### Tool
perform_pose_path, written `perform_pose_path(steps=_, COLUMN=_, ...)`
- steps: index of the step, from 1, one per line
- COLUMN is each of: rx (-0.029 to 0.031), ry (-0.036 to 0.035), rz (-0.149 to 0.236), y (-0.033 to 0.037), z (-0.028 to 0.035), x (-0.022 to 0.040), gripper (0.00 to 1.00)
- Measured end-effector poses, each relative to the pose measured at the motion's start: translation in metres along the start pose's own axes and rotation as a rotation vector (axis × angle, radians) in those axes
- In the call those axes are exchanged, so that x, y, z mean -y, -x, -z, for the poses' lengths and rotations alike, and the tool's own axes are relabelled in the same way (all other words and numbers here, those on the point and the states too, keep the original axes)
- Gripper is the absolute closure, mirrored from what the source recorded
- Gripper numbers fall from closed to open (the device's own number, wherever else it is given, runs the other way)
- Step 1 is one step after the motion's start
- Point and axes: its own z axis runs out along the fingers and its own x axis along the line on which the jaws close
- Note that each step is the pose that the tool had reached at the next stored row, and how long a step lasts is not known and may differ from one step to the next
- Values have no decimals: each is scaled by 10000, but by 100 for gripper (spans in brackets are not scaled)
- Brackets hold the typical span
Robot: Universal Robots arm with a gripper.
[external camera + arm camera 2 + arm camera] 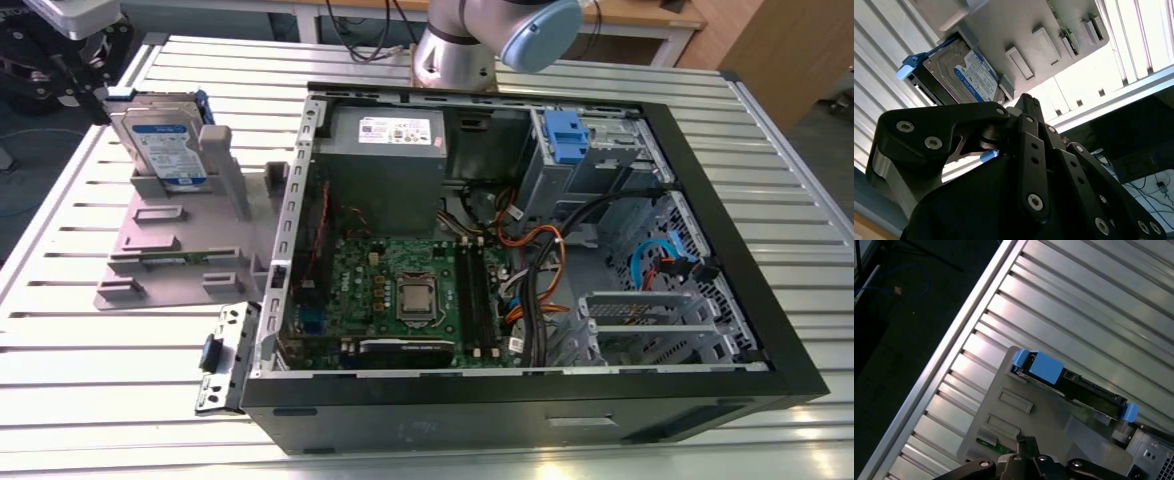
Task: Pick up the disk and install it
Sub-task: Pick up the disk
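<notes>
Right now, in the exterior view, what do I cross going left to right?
Disk standing in the grey stand → motherboard inside the open computer case → blue bracket.

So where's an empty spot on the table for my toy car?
The table is bare at the exterior view's lower left, between the grey stand and the near edge, and in a strip on the exterior view's right of the computer case. Inside the case, cables and the green board crowd everything.
</notes>
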Motion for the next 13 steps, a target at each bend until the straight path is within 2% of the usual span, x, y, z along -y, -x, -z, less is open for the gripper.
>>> perform_pose_path(steps=13, rx=-20, ry=4, rz=462, y=0, z=0, x=0, gripper=90)
